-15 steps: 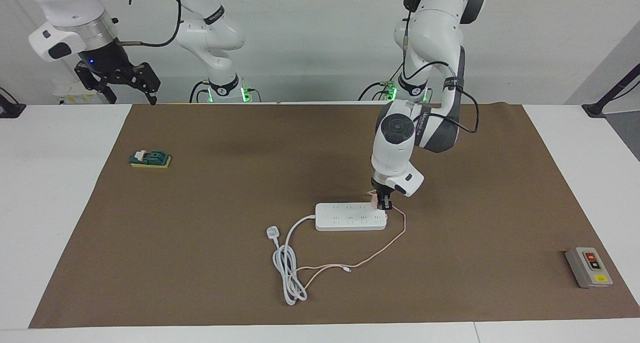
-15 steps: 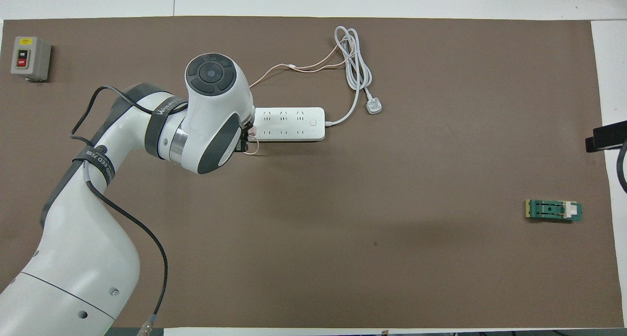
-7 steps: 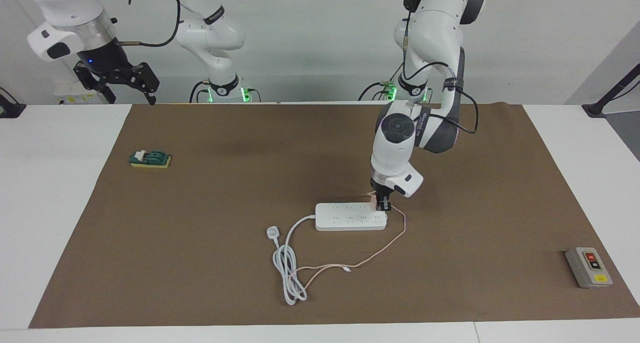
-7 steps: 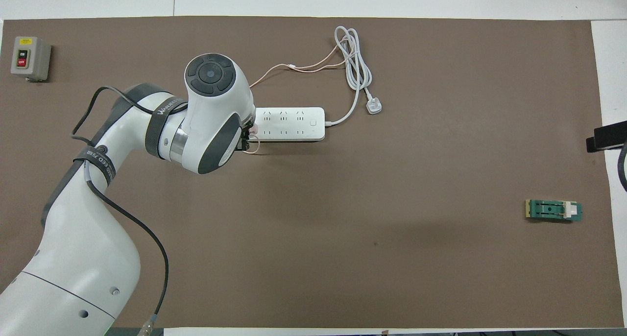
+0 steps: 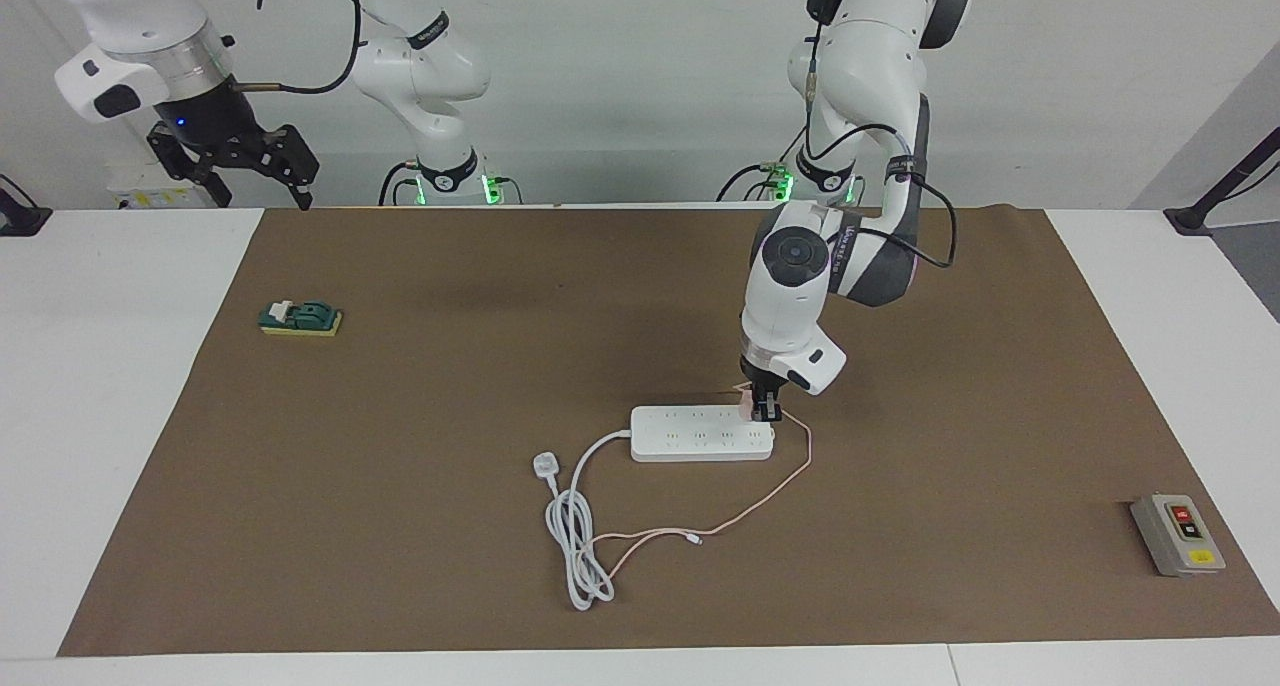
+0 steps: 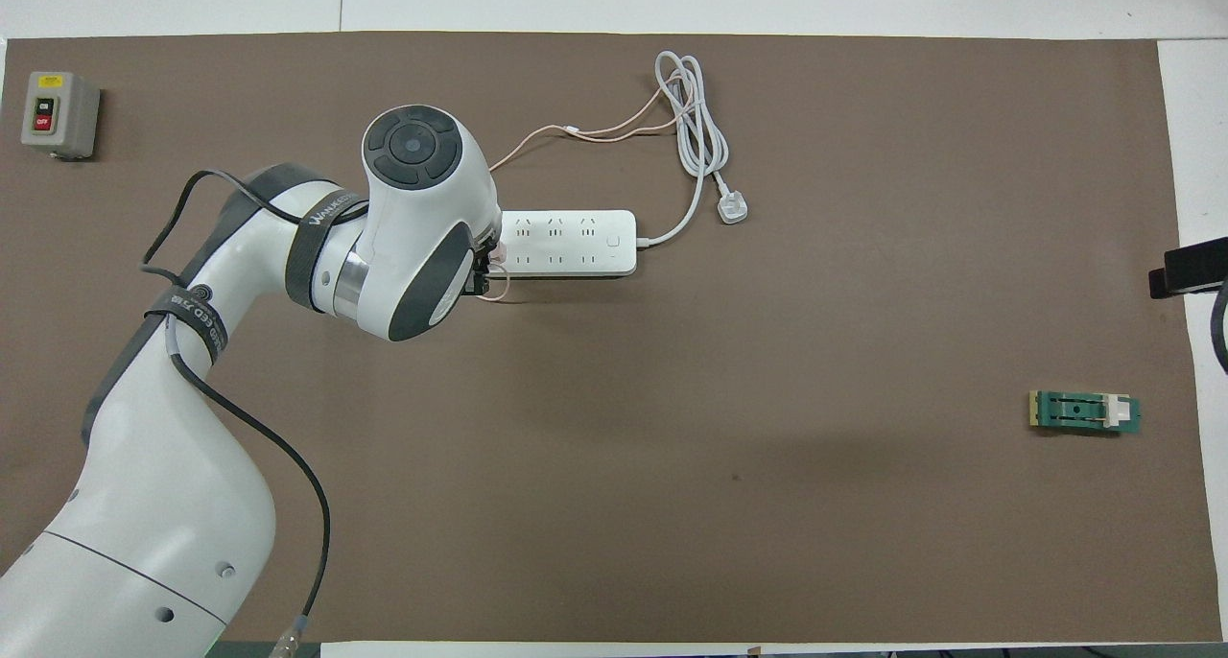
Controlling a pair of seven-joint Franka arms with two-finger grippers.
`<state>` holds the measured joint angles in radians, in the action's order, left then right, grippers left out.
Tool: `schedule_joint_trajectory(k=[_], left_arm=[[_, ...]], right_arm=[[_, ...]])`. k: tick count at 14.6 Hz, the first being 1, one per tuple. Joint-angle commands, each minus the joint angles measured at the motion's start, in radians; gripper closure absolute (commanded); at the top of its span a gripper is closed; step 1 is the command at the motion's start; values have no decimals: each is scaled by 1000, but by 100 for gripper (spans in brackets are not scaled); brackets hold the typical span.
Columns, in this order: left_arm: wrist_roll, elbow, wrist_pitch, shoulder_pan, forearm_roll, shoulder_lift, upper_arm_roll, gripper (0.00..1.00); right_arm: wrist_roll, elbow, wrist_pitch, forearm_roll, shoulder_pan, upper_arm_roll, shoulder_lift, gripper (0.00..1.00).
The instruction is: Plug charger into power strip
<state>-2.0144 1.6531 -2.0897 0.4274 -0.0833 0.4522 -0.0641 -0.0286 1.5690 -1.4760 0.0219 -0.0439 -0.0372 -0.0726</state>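
- the right gripper (image 5: 255,171) waits at the top corner of the facing view, over the table's edge, fingers spread open with nothing in them; it plays no part here.
- the left gripper (image 5: 762,406) is just below the frame's centre, clenched on the pale-pink charger (image 5: 748,398), which sits at the end socket of the power strip (image 5: 700,434), in the row nearer the robots.
- whether the prongs are seated cannot be told; the wrist hides them from overhead.
- risk: prongs slightly off the slots would push the unanchored strip along the brown mat (image 5: 400,526) instead of entering.
- risk: a tilted charger could jam or twist in the fingers.
- risk: the thin pink cable (image 5: 770,491) loops close beside the gripper; lifting away could snag it and drag the charger back out.
- room: bare mat lies all round the strip's end.
- lower in the frame, the coiled white cord and its three-pin plug (image 5: 544,462) lie near the strip.
- the grey switch box (image 5: 1178,534) and the mat's edges are well away from the strip.
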Motion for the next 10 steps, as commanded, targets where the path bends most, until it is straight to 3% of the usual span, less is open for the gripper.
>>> schedule_joint_trajectory(k=[1,10], left_arm=[[22,17,2,-2,20,5,1,100],[23,45,2,-2,20,-4,1,100]], right_arm=[[-21,22,-12,9,2,-1,-21,0],[-24,25,-6,9,1,-1,-22,0]])
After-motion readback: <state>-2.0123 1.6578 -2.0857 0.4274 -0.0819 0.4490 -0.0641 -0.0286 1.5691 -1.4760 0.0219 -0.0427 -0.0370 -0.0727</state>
